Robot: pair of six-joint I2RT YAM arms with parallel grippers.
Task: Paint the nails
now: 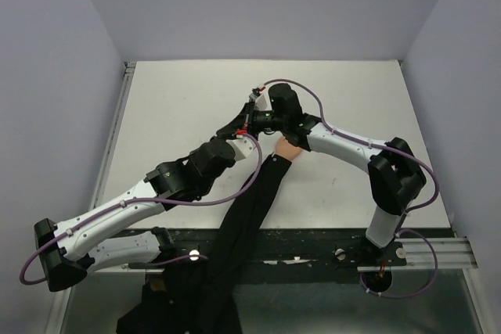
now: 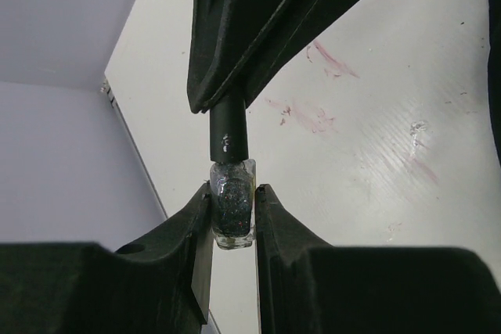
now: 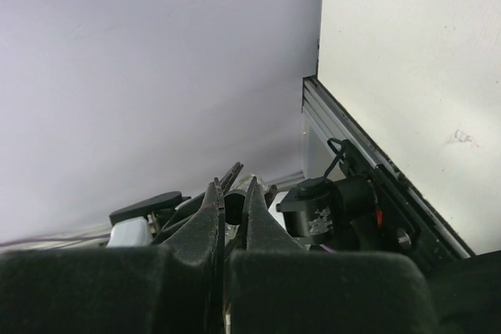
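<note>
The left pincer (image 2: 233, 193) is narrowed onto a small glass bottle (image 2: 233, 215) of dark glittery polish, one finger flat against each side, holding it upright above the tabletop (image 1: 180, 115). The right pincer (image 3: 233, 193) comes in from 12 o'clock in the left wrist view. Its fingers are drawn almost together on the bottle's black cap (image 2: 228, 132), which sits on the bottle's neck.

In the top view the two wrists crowd together just past the middle of the tabletop, so neither pincer tip can be made out there. The right wrist covers the fingers of the fake hand (image 1: 286, 149), leaving only a patch of pale peach in sight. The nails cannot be seen in any view. The right wrist view is mostly wall, with the cap a dark sliver between the fingers.

The black sleeve (image 1: 243, 224) gives the long axis. It runs from 7 o'clock, over the near edge, up to the fake hand, which points toward 1 o'clock. The pincers sit at about 11 o'clock from it.
</note>
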